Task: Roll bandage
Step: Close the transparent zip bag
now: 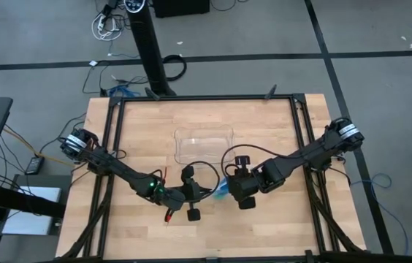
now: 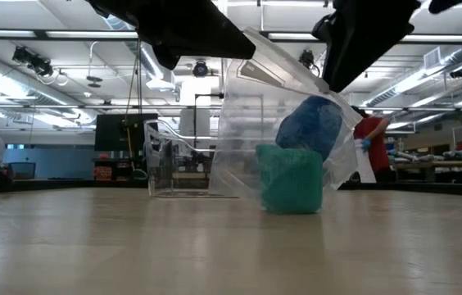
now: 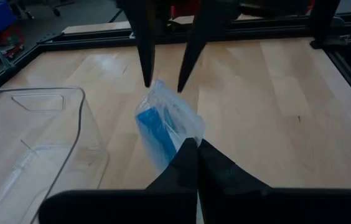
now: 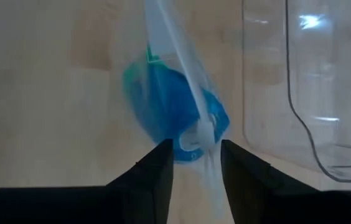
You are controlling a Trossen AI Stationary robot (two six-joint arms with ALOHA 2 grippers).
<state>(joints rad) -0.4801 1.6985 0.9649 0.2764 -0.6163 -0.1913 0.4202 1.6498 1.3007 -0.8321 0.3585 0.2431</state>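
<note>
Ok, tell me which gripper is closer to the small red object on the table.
Left. The left gripper, pinching the clear bag, sits just beside the small red object; the right gripper is farther, on the bag's other side.

The bandage [image 2: 310,124] sits inside a plastic bag [image 2: 251,106], above a small block [image 2: 290,180] that is in the bag too. The left gripper [image 1: 204,191] and the right gripper [image 1: 228,184] meet at the bag near the tabletop's middle. A tray [image 1: 203,144] lies just behind them.
</note>
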